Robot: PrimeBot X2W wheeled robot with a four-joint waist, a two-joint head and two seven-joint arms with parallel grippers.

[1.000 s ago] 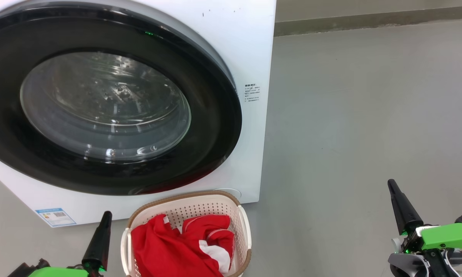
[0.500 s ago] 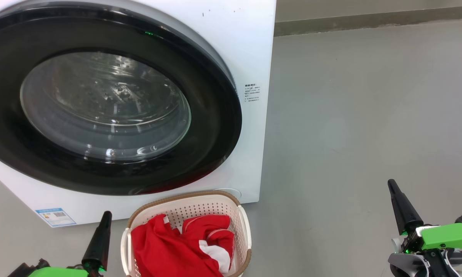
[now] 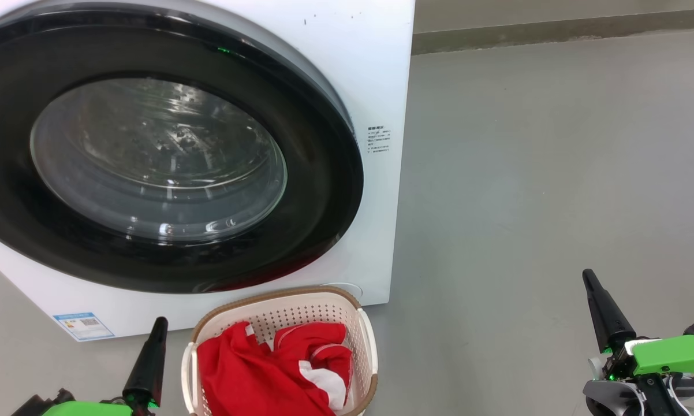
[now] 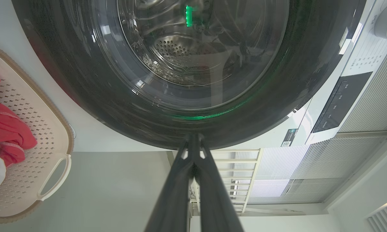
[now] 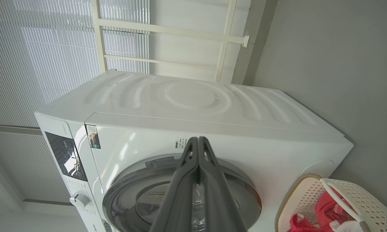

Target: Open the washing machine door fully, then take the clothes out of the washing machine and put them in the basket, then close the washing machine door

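The washing machine door (image 3: 162, 156) is shut flat against the front of the white washing machine (image 3: 376, 69). Through its round glass you can see the shiny drum (image 4: 174, 54) with its little holes. The basket (image 3: 301, 315) sits on the grey floor (image 3: 526, 173) just in front of the machine, below the right part of the door. The red and white clothes (image 3: 266, 370) lie in a pile inside the basket. The left gripper (image 3: 161, 322) is near, just left of the basket, and points up toward the machine. Its two fingers are pressed together with nothing between them. The right gripper (image 3: 587, 274) is off to the right, over the floor, well apart from the basket. Its fingers are pressed together too, and they hold nothing.
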